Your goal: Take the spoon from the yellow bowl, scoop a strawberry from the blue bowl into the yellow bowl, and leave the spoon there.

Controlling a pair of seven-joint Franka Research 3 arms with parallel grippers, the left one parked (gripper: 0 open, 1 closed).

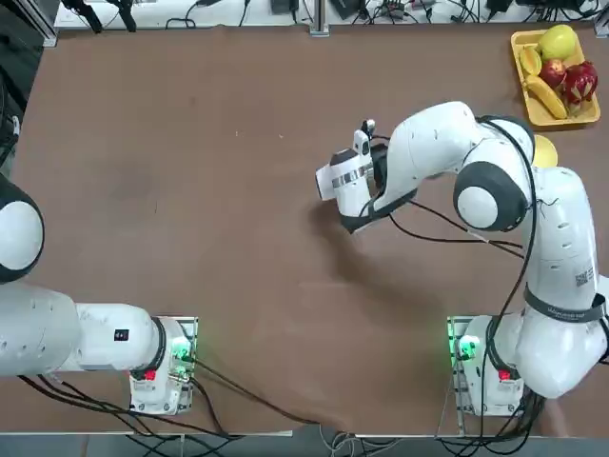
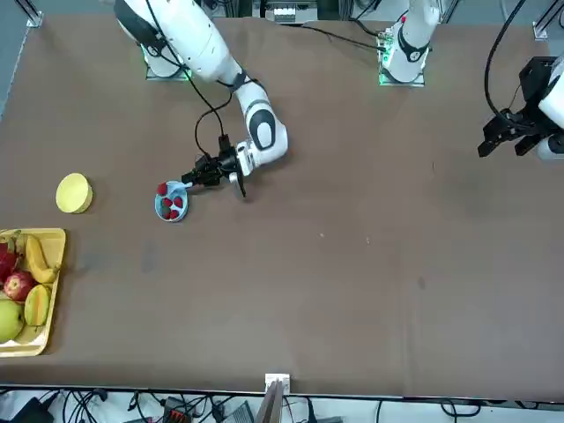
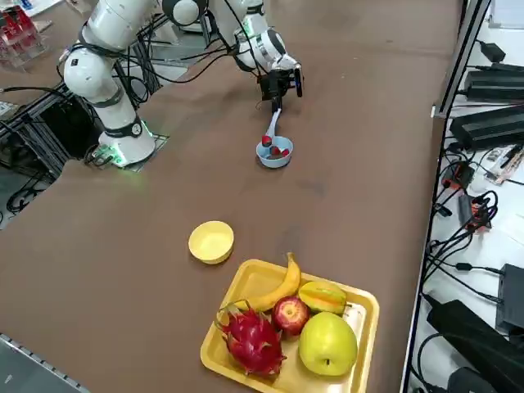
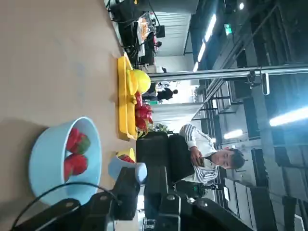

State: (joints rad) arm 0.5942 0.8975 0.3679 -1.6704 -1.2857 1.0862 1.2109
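My right gripper [image 3: 277, 92] is shut on the handle of the pale spoon [image 3: 271, 129]. The spoon slants down to the near rim of the blue bowl [image 3: 275, 154]. A red strawberry [image 3: 267, 140] lies in the spoon's scoop, just above the rim. In the right wrist view the spoon [image 4: 127, 167] carries the strawberry [image 4: 126, 158] beside the blue bowl [image 4: 50, 166], which holds two more berries. The empty yellow bowl [image 3: 211, 241] sits apart, towards the fruit tray. In the front view the gripper [image 2: 208, 172] is just right of the blue bowl [image 2: 171, 206]. The arm hides that bowl in the top view.
A rectangular yellow tray [image 3: 360, 307] of fruit, holding a banana, an apple and a dragon fruit, stands by the table's right edge beyond the yellow bowl [image 2: 74, 193]. Black cables hang along the right forearm. A seated person [image 4: 207, 154] shows in the room behind.
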